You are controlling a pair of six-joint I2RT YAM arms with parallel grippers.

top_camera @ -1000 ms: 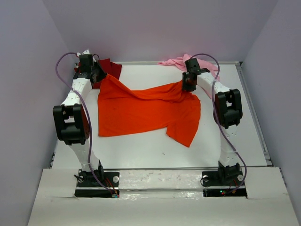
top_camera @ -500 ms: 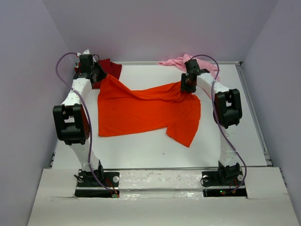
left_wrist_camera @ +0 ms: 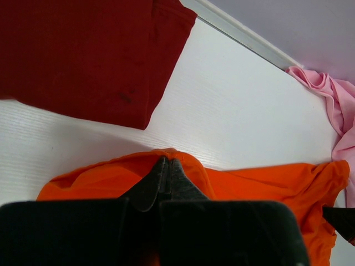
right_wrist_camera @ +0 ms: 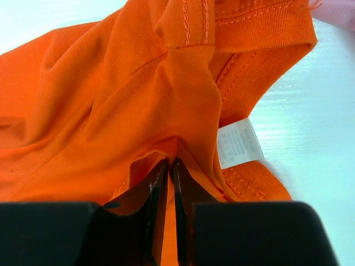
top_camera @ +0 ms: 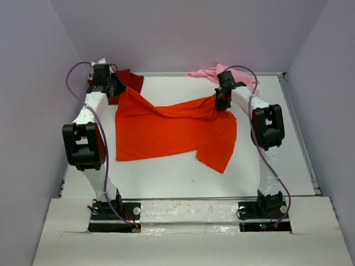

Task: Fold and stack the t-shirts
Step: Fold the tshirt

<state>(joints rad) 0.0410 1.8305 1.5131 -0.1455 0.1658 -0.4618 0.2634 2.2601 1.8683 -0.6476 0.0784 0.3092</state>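
The orange t-shirt point(top_camera: 172, 130) lies spread across the middle of the table, its far edge pulled up at both ends. My left gripper point(top_camera: 121, 88) is shut on the shirt's far left corner point(left_wrist_camera: 166, 158). My right gripper point(top_camera: 222, 101) is shut on a fold of orange cloth point(right_wrist_camera: 166, 111) near the collar, beside the white label point(right_wrist_camera: 239, 143). The dark red t-shirt point(top_camera: 128, 81) lies flat at the far left, behind the left gripper point(left_wrist_camera: 167, 162). The pink t-shirt point(top_camera: 213, 73) is bunched at the far right behind the right arm.
A raised rail point(top_camera: 183, 73) runs along the table's far edge and another point(top_camera: 299, 133) along the right side. Purple walls close in on three sides. The arm bases point(top_camera: 188, 211) stand at the near edge.
The right gripper's jaws have closed on the orange cloth near the collar. The left gripper and the shirts have not moved.
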